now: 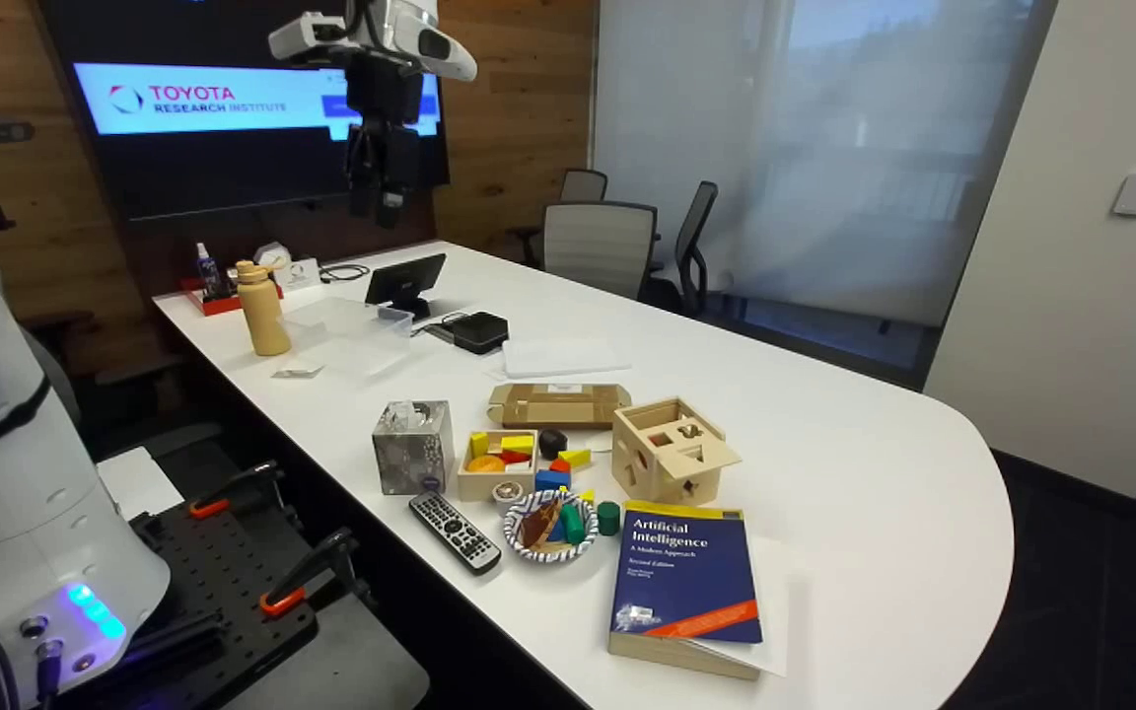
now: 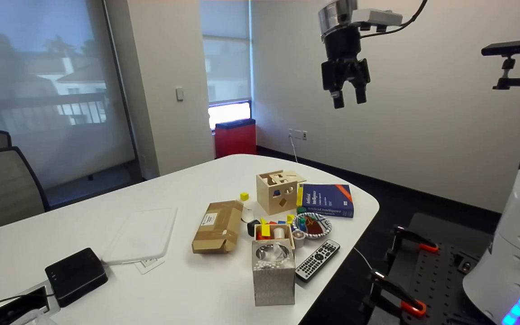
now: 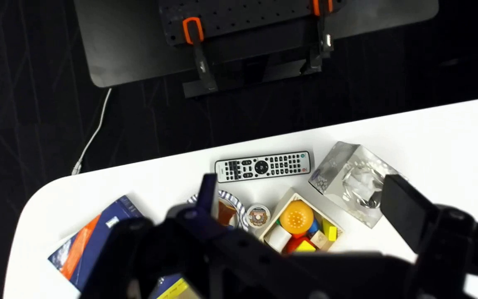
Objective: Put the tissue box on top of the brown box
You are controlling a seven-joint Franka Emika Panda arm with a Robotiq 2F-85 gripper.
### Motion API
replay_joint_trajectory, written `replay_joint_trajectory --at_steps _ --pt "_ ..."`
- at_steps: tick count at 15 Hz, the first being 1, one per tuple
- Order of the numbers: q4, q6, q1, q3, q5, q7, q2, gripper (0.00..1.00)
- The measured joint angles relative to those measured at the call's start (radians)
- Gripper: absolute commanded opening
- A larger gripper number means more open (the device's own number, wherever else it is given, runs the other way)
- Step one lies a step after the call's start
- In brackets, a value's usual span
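Note:
The tissue box (image 1: 413, 456) is a silver-grey patterned cube with tissue at its top opening. It stands upright on the white table near the edge by the robot base; it also shows in an exterior view (image 2: 274, 282) and the wrist view (image 3: 338, 189). The brown box (image 1: 560, 406) is a low flat cardboard box lying on the table; it also shows in an exterior view (image 2: 220, 228) and is out of sight in the wrist view. My gripper (image 2: 349, 99) is open and empty, high above the table, apart from both boxes. In the wrist view its fingers (image 3: 301, 180) stand wide apart.
A small wooden tray of blocks (image 1: 497, 485) stands beside the tissue box. Around it are a remote (image 1: 455, 532), a patterned bowl (image 1: 519, 537), a wooden shape-sorter crate (image 1: 662, 463) and a blue book (image 1: 686, 582). A yellow bottle (image 1: 262, 311) stands farther along.

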Motion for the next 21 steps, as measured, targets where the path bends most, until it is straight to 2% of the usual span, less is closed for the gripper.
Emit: replay_joint_trajectory --at_steps 4,8,13,17,21 --pt "-0.059 0.251 0.057 0.117 0.100 0.229 0.091 1.00" --pt "-0.142 0.543 0.095 0.192 0.112 0.385 0.193 1.00" --pt "-0.227 0.791 0.117 0.198 0.111 0.418 0.365 1.00" --pt "-0.235 0.915 0.140 0.194 0.111 0.416 0.515 1.00" --pt "-0.234 1.090 0.181 0.170 0.107 0.416 0.642 1.00"
